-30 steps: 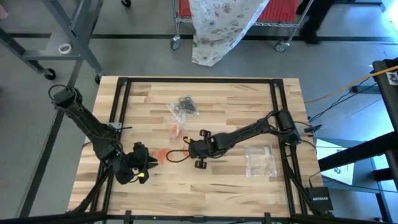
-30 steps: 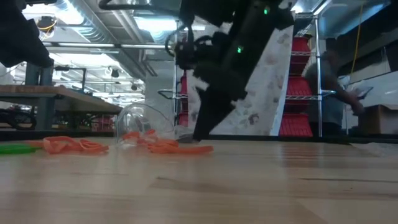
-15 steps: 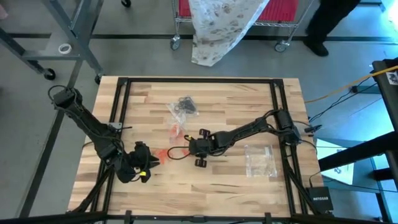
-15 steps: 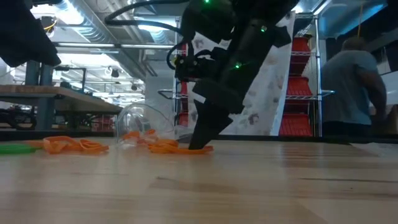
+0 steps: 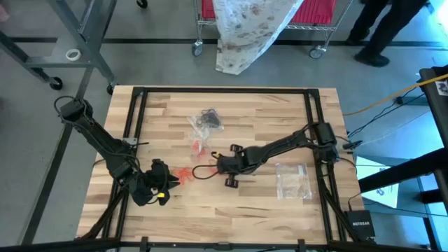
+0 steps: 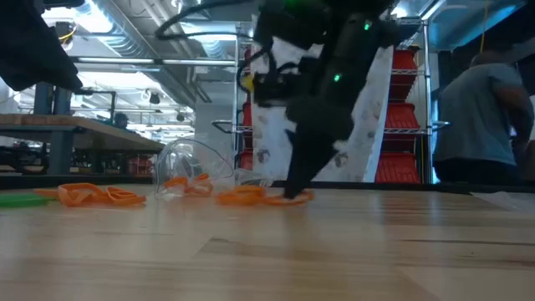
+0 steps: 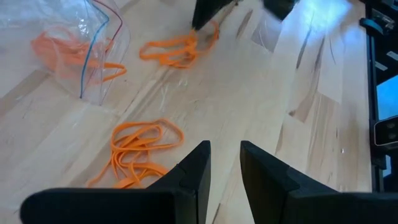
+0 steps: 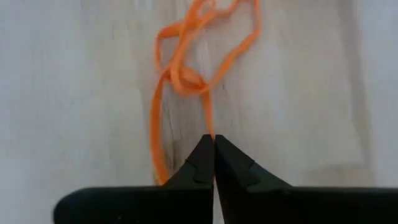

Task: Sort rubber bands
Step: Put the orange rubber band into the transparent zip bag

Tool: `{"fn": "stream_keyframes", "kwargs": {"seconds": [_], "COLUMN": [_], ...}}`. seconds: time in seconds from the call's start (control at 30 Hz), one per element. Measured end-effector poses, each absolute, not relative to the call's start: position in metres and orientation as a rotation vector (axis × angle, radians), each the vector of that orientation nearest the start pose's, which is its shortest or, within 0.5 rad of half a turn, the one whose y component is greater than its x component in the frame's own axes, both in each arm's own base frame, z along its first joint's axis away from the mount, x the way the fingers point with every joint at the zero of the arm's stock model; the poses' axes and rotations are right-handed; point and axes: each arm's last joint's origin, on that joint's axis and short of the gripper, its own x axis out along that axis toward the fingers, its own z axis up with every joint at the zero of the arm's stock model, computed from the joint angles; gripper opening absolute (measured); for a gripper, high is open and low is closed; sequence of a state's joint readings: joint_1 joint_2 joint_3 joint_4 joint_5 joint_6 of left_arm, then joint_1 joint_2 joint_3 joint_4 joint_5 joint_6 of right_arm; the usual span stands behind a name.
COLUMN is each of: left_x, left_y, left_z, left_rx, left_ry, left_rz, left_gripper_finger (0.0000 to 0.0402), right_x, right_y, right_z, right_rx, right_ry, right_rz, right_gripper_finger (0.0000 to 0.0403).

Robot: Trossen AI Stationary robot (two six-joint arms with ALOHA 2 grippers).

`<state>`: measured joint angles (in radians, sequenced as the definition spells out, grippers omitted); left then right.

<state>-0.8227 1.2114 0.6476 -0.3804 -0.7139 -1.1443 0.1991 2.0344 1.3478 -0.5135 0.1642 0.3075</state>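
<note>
An orange rubber band tangle (image 8: 186,78) lies on the wooden table near its middle, with my right gripper (image 8: 214,142) shut on it; the high view shows this gripper (image 5: 212,168) near the centre. A second heap of orange rubber bands (image 7: 140,149) lies in front of my left gripper (image 7: 224,165), which hovers open near the front left (image 5: 166,183) with nothing between its fingers. More orange bands sit in a clear bag (image 7: 74,50). Black bands fill another bag (image 5: 206,120). A green band (image 6: 18,200) lies at the low view's left. My right gripper pinches one strand of the orange tangle (image 8: 211,127) between its two fingertips. The fingers come from above, slanting down from the table's right side (image 6: 294,194). The rest of the tangle lies on the table, trailing away from the fingertips.
An empty-looking clear bag (image 5: 292,180) lies at the right, beside my right arm. The black table frame (image 5: 140,91) runs along the edges. Beyond the far edge stand a wire cart (image 5: 266,21) with a draped cloth and a person (image 6: 485,125).
My right gripper has come down onto the orange tangle and then moved a little toward the table's right edge. The tangle has slid along the table with it. The left arm has kept still.
</note>
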Motion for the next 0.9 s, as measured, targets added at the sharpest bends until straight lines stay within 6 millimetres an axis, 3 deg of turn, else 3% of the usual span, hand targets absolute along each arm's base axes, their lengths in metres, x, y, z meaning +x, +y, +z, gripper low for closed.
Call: {"fn": "stream_keyframes", "kwargs": {"seconds": [0.13, 0.37, 0.53, 0.77, 0.9], "left_x": [0.163, 0.163, 0.163, 0.164, 0.164], "left_y": [-0.147, -0.148, -0.148, -0.146, -0.146], "left_z": [0.198, 0.198, 0.198, 0.198, 0.198], "left_rx": [-0.444, -0.444, -0.447, -0.431, -0.430], "left_ry": [0.620, 0.619, 0.617, 0.617, 0.615], "left_rz": [0.281, 0.280, 0.279, 0.281, 0.283], "left_gripper_finger": [0.0079, 0.0079, 0.0079, 0.0079, 0.0079], "right_x": [0.385, 0.379, 0.387, 0.404, 0.416], "right_y": [0.075, 0.077, 0.080, 0.076, 0.075], "right_z": [0.165, 0.184, 0.187, 0.198, 0.190], "right_rx": [0.053, 0.089, 0.129, 0.140, 0.118], "right_ry": [1.174, 1.160, 1.078, 0.846, 0.752], "right_rz": [-0.144, -0.089, -0.052, -0.143, -0.230], "right_gripper_finger": [0.0002, 0.0001, 0.0000, 0.0000, 0.0000]}}
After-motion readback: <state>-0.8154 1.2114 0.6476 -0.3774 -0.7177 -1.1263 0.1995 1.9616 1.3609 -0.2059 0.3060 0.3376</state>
